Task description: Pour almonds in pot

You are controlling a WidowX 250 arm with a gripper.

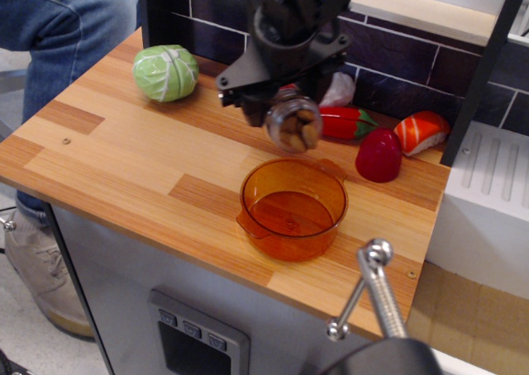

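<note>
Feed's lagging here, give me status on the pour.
Gripper shut on jar, tipped above pot. Almonds at jar mouth. Pot looks empty, path clear.

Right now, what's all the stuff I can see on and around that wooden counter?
Jar: one, clear, tipped in the gripper above the pot's far rim.
Almonds: many, brown, inside the jar.
Pot: one, translucent orange, empty, front right of the counter.
Cabbage toy: one, green, back left.
Pepper toy: one, red with green stem, by the wall.
Ice-cream toy: one, white top showing, behind the gripper.
Round toy: one, red, right of the pot.
Sushi toy: one, orange and white, far right.
Person's leg: jeans, left edge.
Gripper: one, black, shut on the jar.
</note>
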